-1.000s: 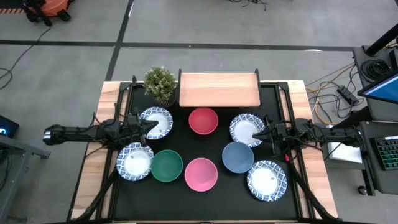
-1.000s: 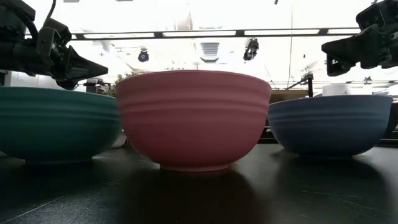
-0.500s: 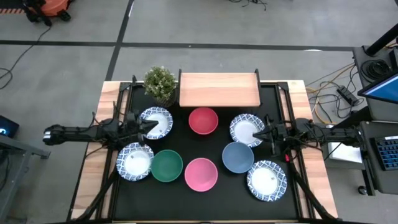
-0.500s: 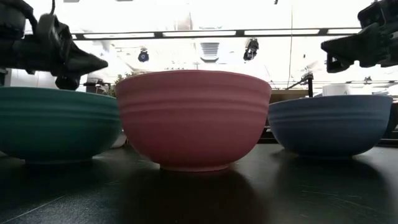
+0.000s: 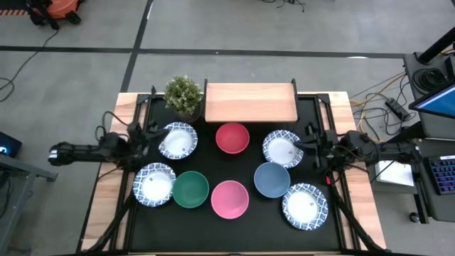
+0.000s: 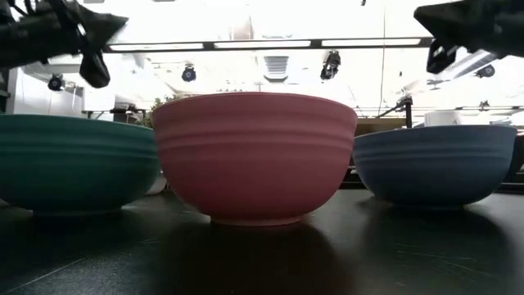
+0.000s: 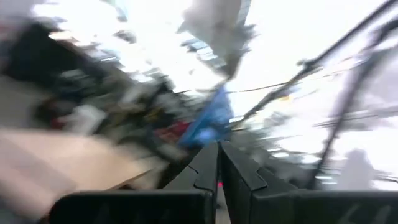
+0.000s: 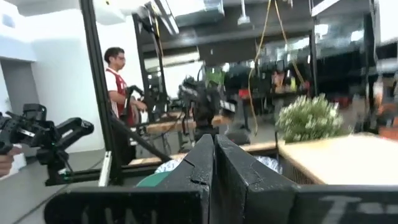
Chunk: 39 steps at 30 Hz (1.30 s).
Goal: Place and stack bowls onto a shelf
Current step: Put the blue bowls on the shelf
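Eight bowls rest base-down on the black tabletop. Four are white with blue-patterned rims; the others are red, green, pink and blue. The light-wood shelf stands at the far edge with nothing on it. My left gripper hangs shut in the air beside the far-left white bowl, tipped upward. My right gripper hangs shut by the far-right white bowl, high in the low view. Both wrist views show the fingers shut with nothing between them.
A small potted green plant stands left of the shelf at the far edge. Wooden borders run along the table's left and right sides. A person stands in the room beyond the table, next to other arms on stands.
Both grippers have risen and tipped their fingertips upward, staying shut. The left one has also rolled about its own axis, and its tip has drawn back off the far-left white bowl toward the table's left edge. The bowls have not moved.
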{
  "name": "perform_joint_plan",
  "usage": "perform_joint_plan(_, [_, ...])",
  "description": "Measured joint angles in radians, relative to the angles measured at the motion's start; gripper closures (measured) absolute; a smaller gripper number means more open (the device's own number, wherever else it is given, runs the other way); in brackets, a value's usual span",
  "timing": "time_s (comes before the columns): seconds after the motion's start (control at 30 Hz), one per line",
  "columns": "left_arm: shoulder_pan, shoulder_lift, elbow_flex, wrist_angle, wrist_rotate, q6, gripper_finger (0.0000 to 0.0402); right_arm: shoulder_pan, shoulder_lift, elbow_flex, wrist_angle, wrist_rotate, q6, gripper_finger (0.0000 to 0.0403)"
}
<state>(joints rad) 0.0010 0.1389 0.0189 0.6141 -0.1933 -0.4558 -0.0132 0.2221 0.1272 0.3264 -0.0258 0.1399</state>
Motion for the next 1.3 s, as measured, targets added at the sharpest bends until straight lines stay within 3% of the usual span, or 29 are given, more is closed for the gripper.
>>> perform_joint_plan(0.1, [0.000,0.024,0.000,0.118,0.131,-0.002,0.0402,0.000,0.098,0.104,-0.047,0.001,0.051,0.0394])
perform_joint_plan(0.2, [0.000,0.051,0.000,0.209,0.177,-0.002,0.0402,0.000,0.182,0.237,-0.175,0.000,0.074,0.0394])
perform_joint_plan(0.47, [0.000,0.130,0.000,0.288,0.137,0.056,0.0402,0.000,0.370,0.602,-0.682,0.001,0.087,0.0394])
perform_joint_plan(0.67, [0.000,0.210,0.027,0.315,0.105,0.103,0.0402,0.000,0.478,0.747,-0.980,0.000,0.089,0.0394])
perform_joint_plan(0.8, [0.000,0.285,0.105,0.235,0.109,0.110,0.0402,0.000,0.529,0.770,-1.082,-0.023,0.089,0.0394])
perform_joint_plan(1.0, [-0.008,0.388,0.260,-0.003,0.186,0.140,0.0402,0.019,0.602,0.752,-1.090,-0.107,0.150,0.0394])
perform_joint_plan(1.3, [-0.022,0.516,0.476,-0.355,0.179,0.282,0.0402,0.085,0.748,0.747,-1.090,-0.109,0.158,0.0394])
